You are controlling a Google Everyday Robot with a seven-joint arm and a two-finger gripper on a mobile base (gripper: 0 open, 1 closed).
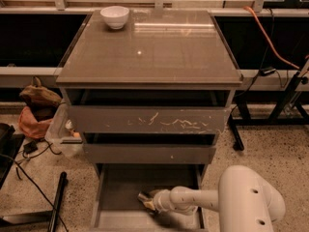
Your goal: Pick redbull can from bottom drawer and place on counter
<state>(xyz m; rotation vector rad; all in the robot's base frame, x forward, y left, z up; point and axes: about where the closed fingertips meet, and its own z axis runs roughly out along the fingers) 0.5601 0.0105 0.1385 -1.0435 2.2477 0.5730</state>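
counter [159, 57]: open across centre and right; white bowl [115, 16] at upper left.
bottom drawer [120, 187]: tool [147, 202] inside, bottom centre; middle drawer [149, 153] overhangs rear.
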